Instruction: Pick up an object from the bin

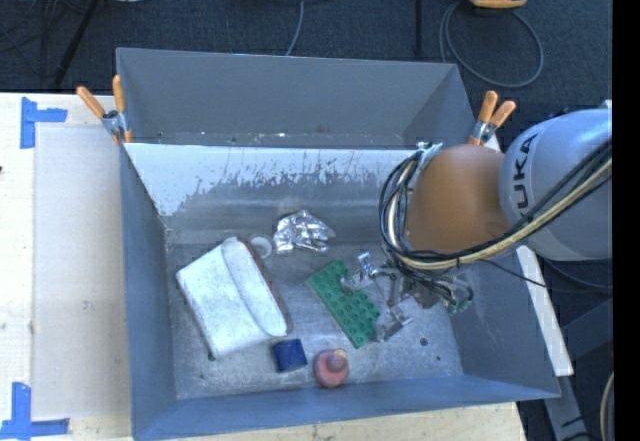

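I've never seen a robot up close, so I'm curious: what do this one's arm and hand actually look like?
The arm is a thick, rounded silver-grey tube with black letters, of which "KU" is readable. Its wrist wears a smooth orange-brown dome, ringed by looping black, yellow and white cables. Below sits a small hand of bare grey metal.

6 things are counted in the bin [150, 189]: 1 white folded towel [230, 297], 1 small white ring, 1 crumpled foil wad [303, 230], 1 green studded plate [343, 301], 1 blue block [290, 355], 1 red ball [331, 367].
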Controlling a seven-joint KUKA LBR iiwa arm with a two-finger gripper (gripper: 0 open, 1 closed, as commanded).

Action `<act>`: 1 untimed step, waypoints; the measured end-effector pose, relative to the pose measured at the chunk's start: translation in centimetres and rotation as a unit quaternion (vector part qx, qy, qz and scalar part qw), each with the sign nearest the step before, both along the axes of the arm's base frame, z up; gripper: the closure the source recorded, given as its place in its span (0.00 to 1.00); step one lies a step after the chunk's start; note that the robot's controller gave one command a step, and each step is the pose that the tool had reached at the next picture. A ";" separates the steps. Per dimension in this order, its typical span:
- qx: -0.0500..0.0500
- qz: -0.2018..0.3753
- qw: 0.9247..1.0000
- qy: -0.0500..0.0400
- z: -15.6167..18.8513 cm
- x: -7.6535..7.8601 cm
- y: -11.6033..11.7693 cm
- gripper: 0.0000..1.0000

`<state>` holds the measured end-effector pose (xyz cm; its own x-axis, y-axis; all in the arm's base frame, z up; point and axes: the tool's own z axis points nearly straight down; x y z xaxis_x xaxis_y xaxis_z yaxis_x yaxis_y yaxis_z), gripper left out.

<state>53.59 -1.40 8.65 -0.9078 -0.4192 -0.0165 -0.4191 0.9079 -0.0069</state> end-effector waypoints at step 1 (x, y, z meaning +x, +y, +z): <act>0.000 0.002 1.000 0.004 15.2 1.5 1.6 1.00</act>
